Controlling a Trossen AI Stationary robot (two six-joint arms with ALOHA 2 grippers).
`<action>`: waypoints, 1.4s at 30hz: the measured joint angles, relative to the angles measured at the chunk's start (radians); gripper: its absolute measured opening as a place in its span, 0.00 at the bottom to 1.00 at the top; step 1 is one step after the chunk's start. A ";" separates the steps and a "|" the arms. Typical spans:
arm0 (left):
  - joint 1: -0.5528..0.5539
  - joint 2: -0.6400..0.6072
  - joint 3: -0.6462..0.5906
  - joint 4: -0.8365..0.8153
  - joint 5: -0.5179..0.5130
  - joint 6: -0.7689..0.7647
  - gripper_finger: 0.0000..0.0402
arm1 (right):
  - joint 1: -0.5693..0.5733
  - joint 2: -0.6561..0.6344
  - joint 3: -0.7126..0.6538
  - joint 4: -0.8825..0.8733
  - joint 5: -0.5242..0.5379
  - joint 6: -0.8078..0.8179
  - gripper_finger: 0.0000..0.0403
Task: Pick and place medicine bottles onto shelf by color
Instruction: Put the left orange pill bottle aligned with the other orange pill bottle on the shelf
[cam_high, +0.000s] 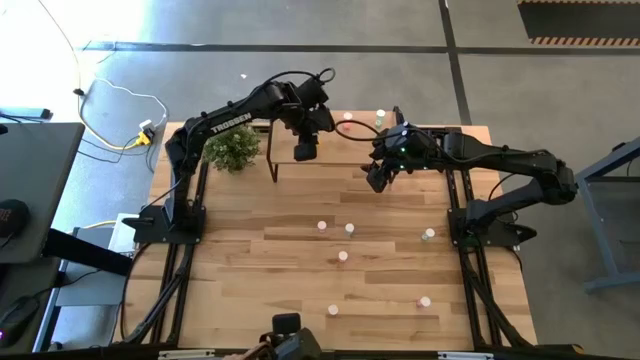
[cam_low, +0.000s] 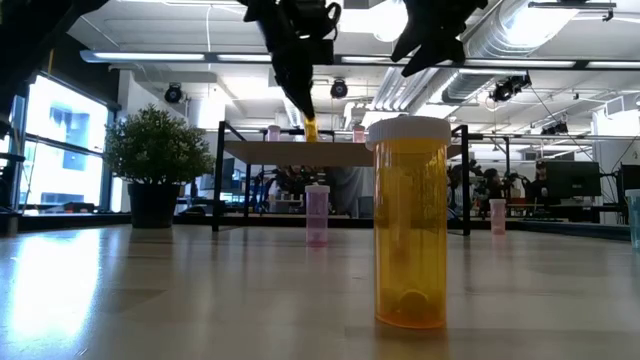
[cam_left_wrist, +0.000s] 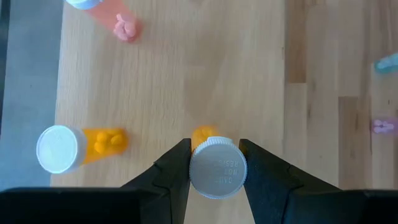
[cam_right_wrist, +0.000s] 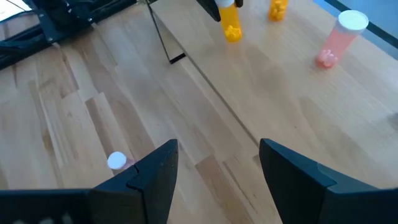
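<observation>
**Orange bottle held over the shelf**

Nearest the low camera, we saw a clear orange plastic medicine bottle with a white cap (cam_low: 410, 222) standing on the table. The left gripper (cam_left_wrist: 216, 169) clamped a matching orange bottle (cam_left_wrist: 215, 163) by its cap above the light-wood shelf (cam_left_wrist: 174, 81), beside another orange one (cam_left_wrist: 79, 147), likely grouping colours. The right gripper (cam_right_wrist: 214, 163) hovered partly open, empty, just beside the shelf.

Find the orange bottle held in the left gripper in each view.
High: hidden under the left gripper, over the shelf.
Low: orange bottle hanging just above the shelf top.
Left wrist: white cap between the fingers.
Right wrist: top centre, above the shelf.
Landmark: the shelf.
</observation>
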 joint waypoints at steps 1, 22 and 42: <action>0.000 0.002 0.000 0.001 0.001 0.006 0.30 | 0.000 0.000 0.000 0.000 0.000 -0.001 0.54; 0.030 0.022 0.000 0.017 -0.038 0.022 0.30 | 0.000 0.000 0.000 0.000 -0.001 -0.001 0.54; 0.024 0.022 0.000 0.017 -0.037 0.047 0.30 | 0.000 -0.001 0.000 0.000 -0.001 -0.001 0.54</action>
